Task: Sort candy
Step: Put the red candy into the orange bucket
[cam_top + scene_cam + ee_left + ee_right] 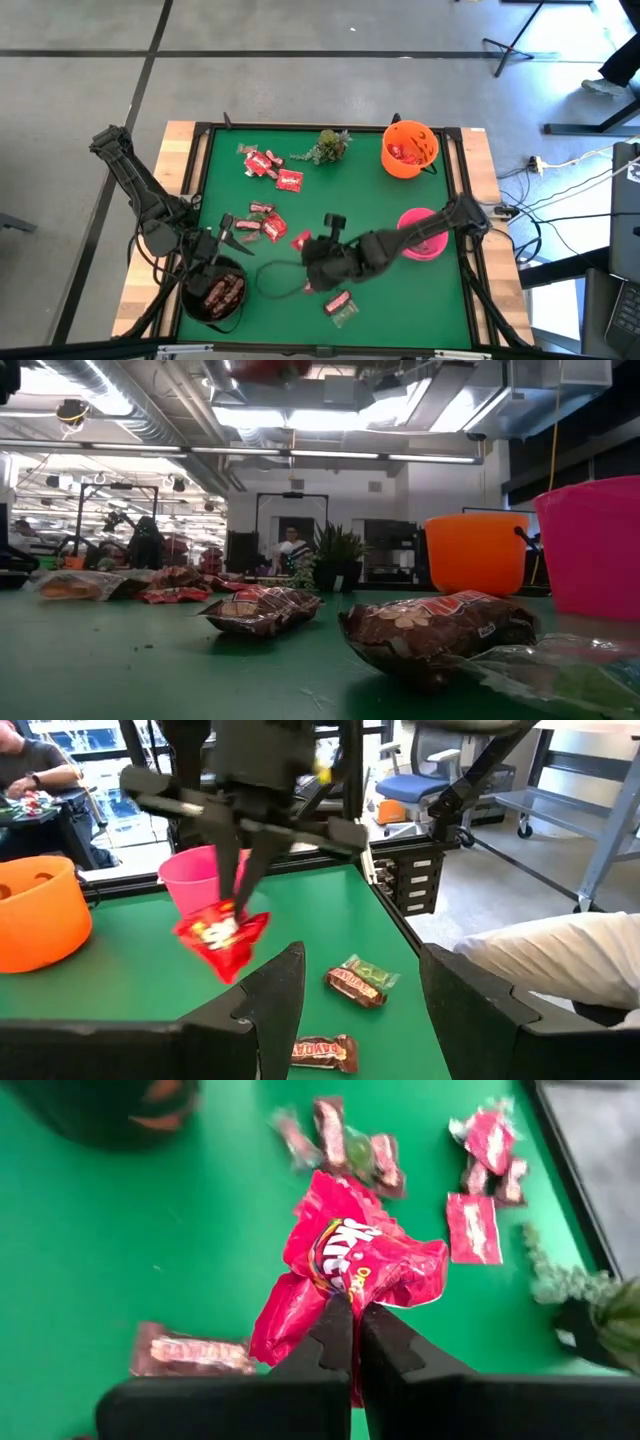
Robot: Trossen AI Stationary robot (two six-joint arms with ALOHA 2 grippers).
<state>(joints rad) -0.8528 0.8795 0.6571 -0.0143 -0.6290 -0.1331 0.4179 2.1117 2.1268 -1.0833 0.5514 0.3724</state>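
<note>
The right gripper [350, 1320] pinches a red candy packet [350, 1265] with closed fingers, lifted above the tabletop [120, 1250] for carrying to a bowl; the left gripper [360, 985] waits open.

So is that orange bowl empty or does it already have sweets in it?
Not empty: from above, the orange bowl already holds a few red candies. How many is unclear.

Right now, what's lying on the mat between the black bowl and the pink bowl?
In the high view, the right gripper, shut on a red candy packet, hangs between the black bowl and pink bowl; a brown bar lies nearby.
</note>
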